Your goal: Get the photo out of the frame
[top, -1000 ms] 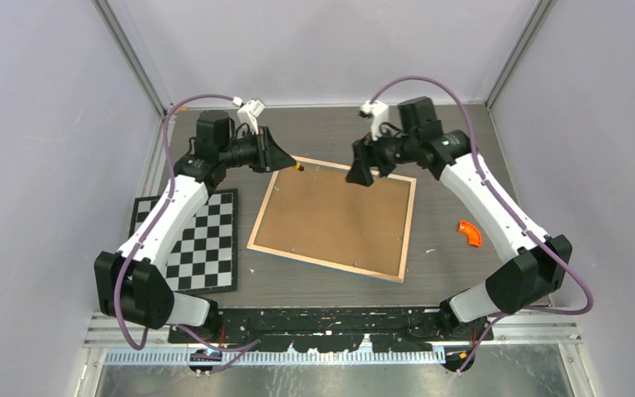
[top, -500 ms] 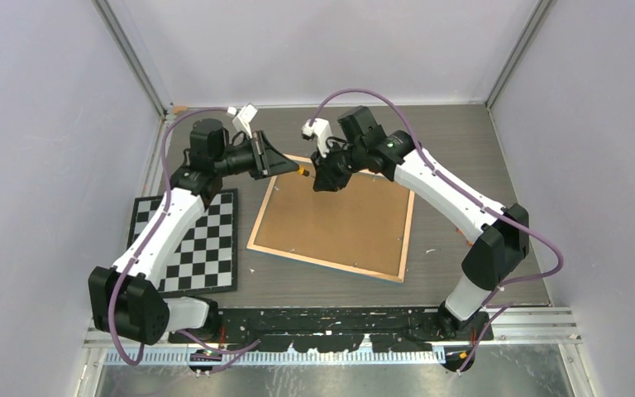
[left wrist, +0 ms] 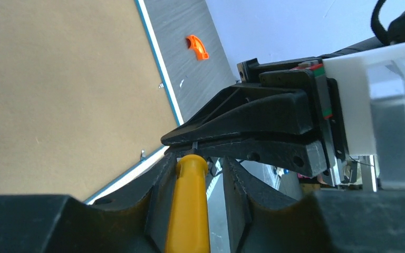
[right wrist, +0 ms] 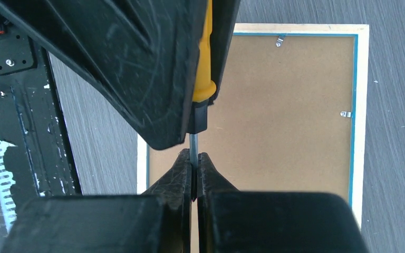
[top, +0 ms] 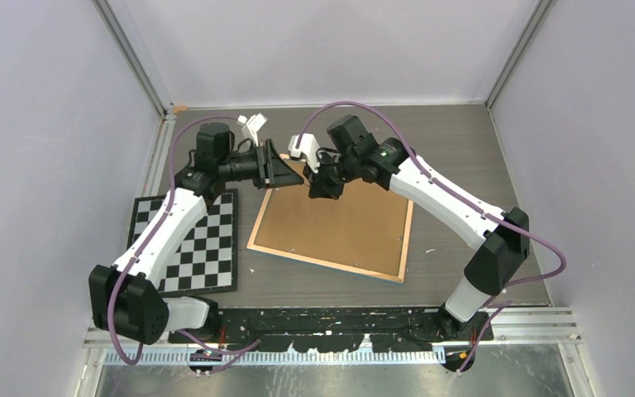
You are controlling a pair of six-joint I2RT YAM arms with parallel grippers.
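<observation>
The frame [top: 339,223] lies face down in the middle of the table, brown back up, with small metal tabs [right wrist: 346,114] along its blue-lined rim. The photo is hidden under that back. Above the frame's far left corner my two grippers meet tip to tip. A yellow-handled screwdriver [left wrist: 190,200] rests between the left gripper's [left wrist: 199,163] fingers, against one finger with a gap to the other. My right gripper [right wrist: 195,158] is shut on the screwdriver's thin metal shaft [right wrist: 192,142], just past the handle's black collar.
A black-and-white checkerboard [top: 194,240] lies left of the frame, under the left arm. A small orange curved piece [left wrist: 196,46] sits on the table to the right of the frame. Grey walls close in on three sides.
My right arm swung left across the frame's far edge to the left gripper, and its jaws closed on the screwdriver shaft. The left jaws have loosened around the handle.
</observation>
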